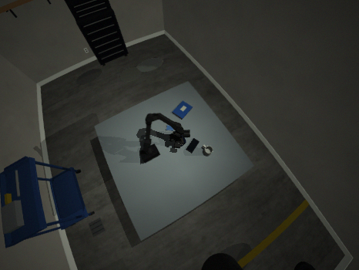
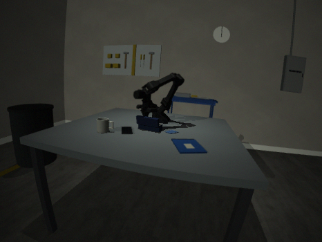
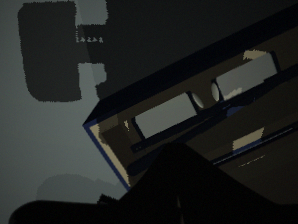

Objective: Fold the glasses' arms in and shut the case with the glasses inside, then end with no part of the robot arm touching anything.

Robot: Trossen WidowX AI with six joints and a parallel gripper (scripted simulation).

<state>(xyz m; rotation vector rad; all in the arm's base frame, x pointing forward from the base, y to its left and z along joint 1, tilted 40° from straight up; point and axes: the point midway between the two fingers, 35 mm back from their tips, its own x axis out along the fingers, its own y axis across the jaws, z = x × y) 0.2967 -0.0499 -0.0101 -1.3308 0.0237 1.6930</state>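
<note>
Blue case (image 3: 107, 145) was seen lying open on the grey worktop (image 2: 103, 152), its tan lining exposed. Glasses (image 3: 200, 102) were seen resting inside the case, both lenses visible and the frame running along the case's length. Whether the arms were folded could not be told in the dim light.

The pincer (image 3: 177, 200) was recorded as fully closed, with nothing held between its fingers. It was positioned low over the near edge of the open case; contact with the case could not be confirmed. In the exterior view the black arm (image 2: 166, 90) was seen bent over and down toward the case (image 2: 149, 124).

Also noted on the worktop: a white mug (image 2: 102, 125), a small black slab (image 2: 126, 130) just beside the mug, a small blue square (image 2: 171, 131) near the case, and a blue book with a pale label (image 2: 188, 146) well apart from the case.
</note>
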